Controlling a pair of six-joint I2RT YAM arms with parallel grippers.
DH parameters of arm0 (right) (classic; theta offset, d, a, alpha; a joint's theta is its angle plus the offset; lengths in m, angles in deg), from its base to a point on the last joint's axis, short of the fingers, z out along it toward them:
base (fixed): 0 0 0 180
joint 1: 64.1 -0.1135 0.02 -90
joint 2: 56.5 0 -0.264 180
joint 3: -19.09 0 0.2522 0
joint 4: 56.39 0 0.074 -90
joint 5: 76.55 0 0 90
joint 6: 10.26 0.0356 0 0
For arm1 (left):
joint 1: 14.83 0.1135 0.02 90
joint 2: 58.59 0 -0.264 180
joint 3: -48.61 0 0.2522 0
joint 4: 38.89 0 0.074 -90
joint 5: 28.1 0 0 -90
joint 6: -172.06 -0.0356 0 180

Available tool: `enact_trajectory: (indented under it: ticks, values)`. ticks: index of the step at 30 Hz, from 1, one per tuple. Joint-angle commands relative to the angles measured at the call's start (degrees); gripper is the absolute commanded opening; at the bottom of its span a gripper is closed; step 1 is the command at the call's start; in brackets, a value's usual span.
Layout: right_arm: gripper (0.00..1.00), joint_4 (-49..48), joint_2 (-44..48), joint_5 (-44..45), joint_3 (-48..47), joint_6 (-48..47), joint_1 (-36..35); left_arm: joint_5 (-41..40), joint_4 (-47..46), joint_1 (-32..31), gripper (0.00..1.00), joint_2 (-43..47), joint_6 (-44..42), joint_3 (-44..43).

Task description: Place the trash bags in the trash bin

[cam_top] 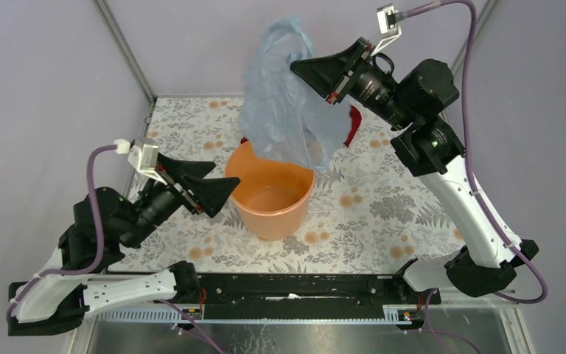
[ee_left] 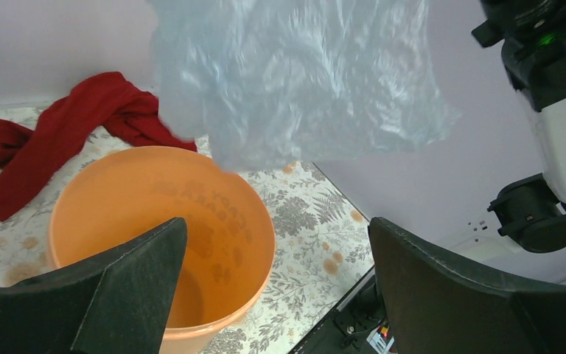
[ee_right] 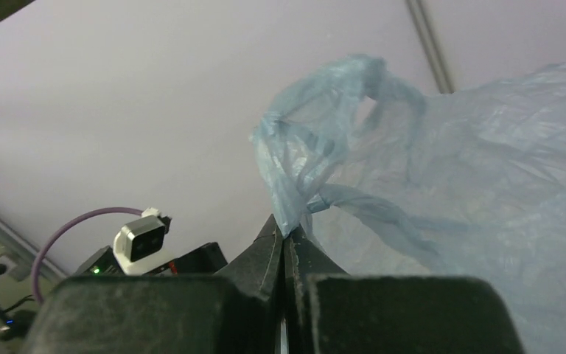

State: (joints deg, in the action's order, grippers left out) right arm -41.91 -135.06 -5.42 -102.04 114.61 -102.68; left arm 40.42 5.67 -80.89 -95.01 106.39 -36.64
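Observation:
A pale blue, wrinkly trash bag (cam_top: 280, 99) hangs in the air above the far side of the orange trash bin (cam_top: 273, 215). My right gripper (cam_top: 296, 68) is shut on its top edge. In the right wrist view the film is pinched at the tips of that gripper (ee_right: 289, 234) and the trash bag (ee_right: 449, 192) spreads off to the right. My left gripper (cam_top: 225, 177) stands wide open just left of the bin's rim, holding nothing. From the left wrist, the left gripper (ee_left: 276, 225) frames the bin (ee_left: 140, 184), with the trash bag (ee_left: 295, 81) dangling above it.
A red cloth (cam_top: 352, 125) lies on the floral tablecloth behind the bin, largely hidden by the bag; the red cloth (ee_left: 66, 133) shows more fully in the left wrist view. A metal frame post (cam_top: 127, 48) rises at the back left.

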Motion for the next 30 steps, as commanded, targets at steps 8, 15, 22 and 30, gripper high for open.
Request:
enact_trajectory:
  ticks: [8, 15, 22, 30]
  values:
    - [0.00, -1.24, 13.36, 10.94, 19.88, 5.09, 0.00, -3.56, 3.59, -0.12, 0.99, -0.18, -2.31, -4.80]
    - [0.00, 4.57, 18.41, 11.45, 32.02, 3.55, 0.00, -9.31, 5.89, -0.12, 0.98, -8.71, 1.72, -9.73]
    - [0.00, 6.96, 18.22, 9.67, 32.68, -0.34, 0.00, -8.57, 4.44, -0.13, 0.89, -18.39, 6.70, -5.86]
    - [0.00, 3.09, 15.89, 2.80, 29.63, 2.06, 0.00, -4.64, 6.28, 12.54, 0.64, -26.72, 12.96, 3.90]
